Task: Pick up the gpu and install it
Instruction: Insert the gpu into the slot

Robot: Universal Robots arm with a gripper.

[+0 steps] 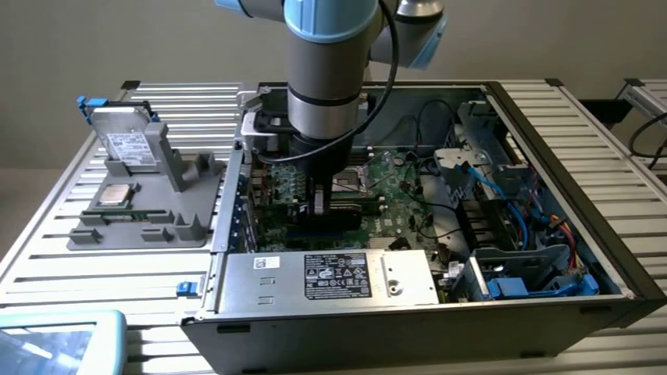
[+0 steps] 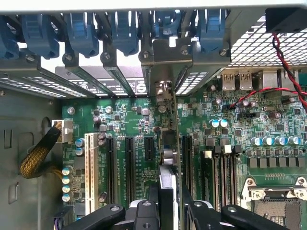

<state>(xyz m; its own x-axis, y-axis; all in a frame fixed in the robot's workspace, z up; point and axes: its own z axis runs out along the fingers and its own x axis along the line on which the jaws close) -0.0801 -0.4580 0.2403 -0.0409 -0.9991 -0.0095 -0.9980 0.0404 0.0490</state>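
**Gripper clamped on the gpu inside the case**

Gripper (image 2: 167, 207) fingers (image 2: 144, 211) sit closest to my wrist camera, jaws closed on the gpu (image 2: 166, 173), which I see edge-on. The card stands upright over the motherboard (image 2: 139, 120) on the case floor, in line with the black slots (image 2: 129, 167). Its metal end points toward the rear wall, below the row of blue clips (image 2: 81, 28). I cannot tell whether its lower edge is in a slot.

From the exterior view, the arm reaches straight down into the open computer case (image 1: 563, 125), which lies on the slatted tabletop (image 1: 52, 234). A labelled metal panel covers the left part of the case's near edge. Beside the case, toward the tabletop's edge on the exterior view's left, a grey tray (image 1: 187, 226) holds a hard drive (image 1: 130, 144) and a processor chip (image 1: 115, 194).
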